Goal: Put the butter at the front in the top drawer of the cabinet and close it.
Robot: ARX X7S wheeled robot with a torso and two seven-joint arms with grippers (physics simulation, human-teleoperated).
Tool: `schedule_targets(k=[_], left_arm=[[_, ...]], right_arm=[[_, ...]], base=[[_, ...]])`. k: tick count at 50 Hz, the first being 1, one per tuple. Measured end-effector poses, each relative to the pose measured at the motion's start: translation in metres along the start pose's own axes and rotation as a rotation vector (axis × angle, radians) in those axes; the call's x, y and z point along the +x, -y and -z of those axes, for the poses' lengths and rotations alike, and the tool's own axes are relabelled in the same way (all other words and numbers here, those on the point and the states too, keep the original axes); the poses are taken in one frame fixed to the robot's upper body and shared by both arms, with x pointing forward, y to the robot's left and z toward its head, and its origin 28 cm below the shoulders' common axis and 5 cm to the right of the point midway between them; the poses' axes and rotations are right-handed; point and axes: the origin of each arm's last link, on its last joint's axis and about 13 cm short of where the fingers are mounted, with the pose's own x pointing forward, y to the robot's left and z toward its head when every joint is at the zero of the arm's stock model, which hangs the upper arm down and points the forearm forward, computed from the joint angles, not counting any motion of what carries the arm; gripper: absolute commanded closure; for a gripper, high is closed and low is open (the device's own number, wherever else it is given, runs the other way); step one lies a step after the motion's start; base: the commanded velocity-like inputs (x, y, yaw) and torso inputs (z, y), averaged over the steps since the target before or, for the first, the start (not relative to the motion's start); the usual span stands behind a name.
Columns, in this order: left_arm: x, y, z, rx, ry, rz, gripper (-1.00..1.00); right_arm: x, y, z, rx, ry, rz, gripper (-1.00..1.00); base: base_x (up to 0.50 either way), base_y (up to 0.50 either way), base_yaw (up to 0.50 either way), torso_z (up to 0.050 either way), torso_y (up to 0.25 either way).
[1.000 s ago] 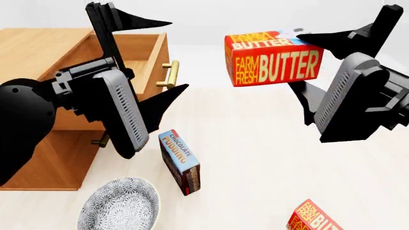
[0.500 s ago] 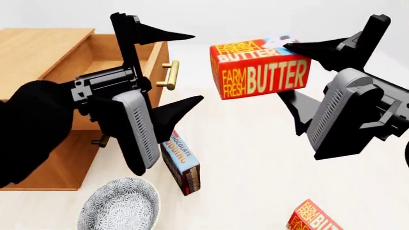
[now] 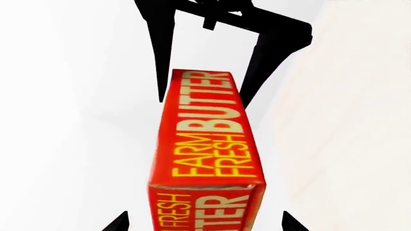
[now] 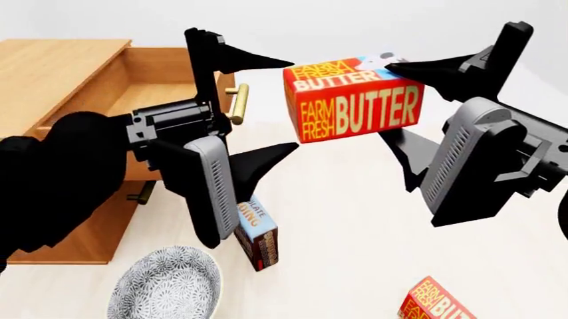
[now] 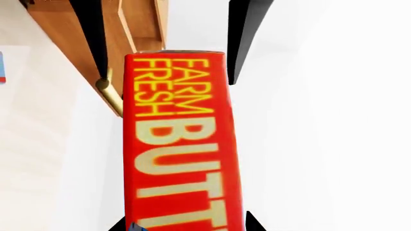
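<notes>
Holding the butter point(image 4: 353, 100) aloft, the right gripper point(image 4: 397, 109) clamps its far end above a pale cream floor.
Beside it the left gripper point(image 4: 282, 106) has its fingers around the butter's other end, near the pulled-out top drawer point(image 4: 169, 86) of the cabinet point(image 4: 53, 66). Below lie a patterned bowl point(image 4: 166, 284), a pudding box point(image 4: 255, 236) and a second butter carton point(image 4: 441, 303); blank whitish wall behind.

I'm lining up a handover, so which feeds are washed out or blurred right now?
Head view: evenly lit and sharp; the red-orange butter carton reads clearly in the right gripper. Left wrist view: background blown out to white, nearest lettering soft. Right wrist view: also overexposed; the large letters blur close to the lens, while the light-brown wooden drawer stays distinct.
</notes>
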Motion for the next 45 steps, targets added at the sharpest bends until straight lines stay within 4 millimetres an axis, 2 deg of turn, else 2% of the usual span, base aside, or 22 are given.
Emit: schedule_targets(k=[34, 35, 45], left_arm=[[0.015, 0.002, -0.002, 0.002, 0.033, 0.006, -1.0], [0.015, 0.002, -0.002, 0.001, 0.033, 0.006, 1.0], [0.017, 0.002, -0.001, 0.004, 0.031, -0.006, 1.0]], right_arm=[[-0.001, -0.001, -0.003, 0.011, -0.003, -0.01, 1.0], [-0.001, -0.001, -0.003, 0.011, -0.004, -0.011, 1.0], [-0.001, -0.003, -0.002, 0.017, -0.008, -0.019, 1.0]], base=[[0.0, 0.0, 0.0, 0.001, 0.001], [0.0, 0.0, 0.0, 0.0, 0.01], [0.0, 0.0, 0.0, 0.001, 0.001]])
